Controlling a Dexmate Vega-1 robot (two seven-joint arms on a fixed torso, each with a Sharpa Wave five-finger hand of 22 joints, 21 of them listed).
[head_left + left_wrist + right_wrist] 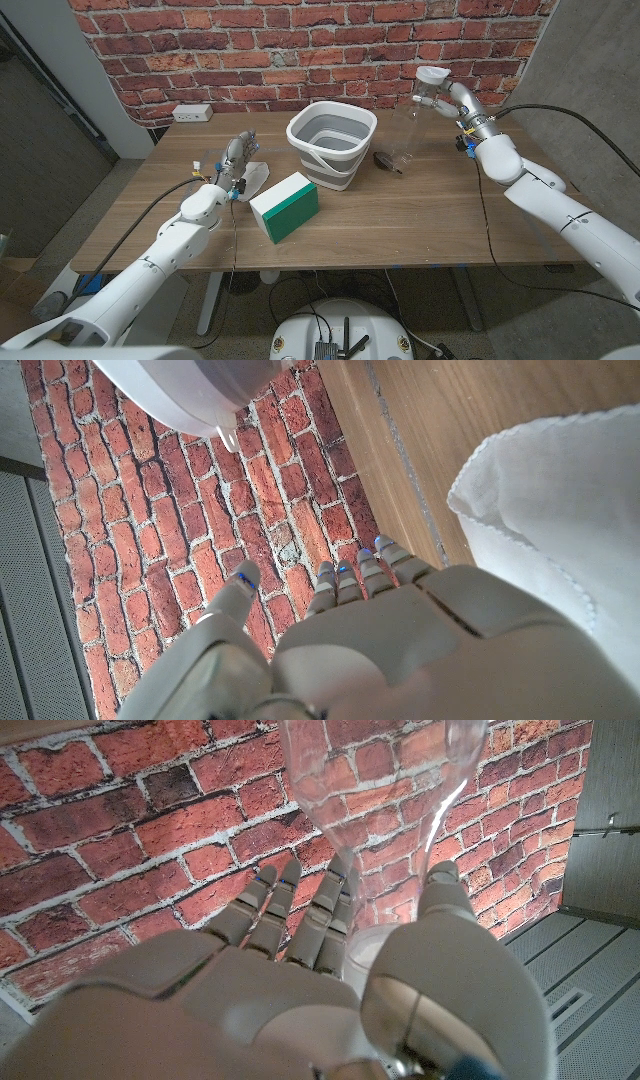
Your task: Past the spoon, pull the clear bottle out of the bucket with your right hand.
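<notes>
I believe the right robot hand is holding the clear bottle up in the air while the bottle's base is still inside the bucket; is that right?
Not quite: in the head view the clear bottle, held by the right robot hand, is outside the bucket, to its right above the table.

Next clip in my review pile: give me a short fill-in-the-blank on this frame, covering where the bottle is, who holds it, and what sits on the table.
1. The clear plastic bottle is held by the robot's ____ hand.
2. The bottle is already ____ the grey and white collapsible bucket, raised to the bucket's right.
3. The left hand rests by a ____ cloth, holding nothing.
4. In front of the bucket lies a box with a white top and ____ sides.

Missing words: right; out of; white; green
</notes>
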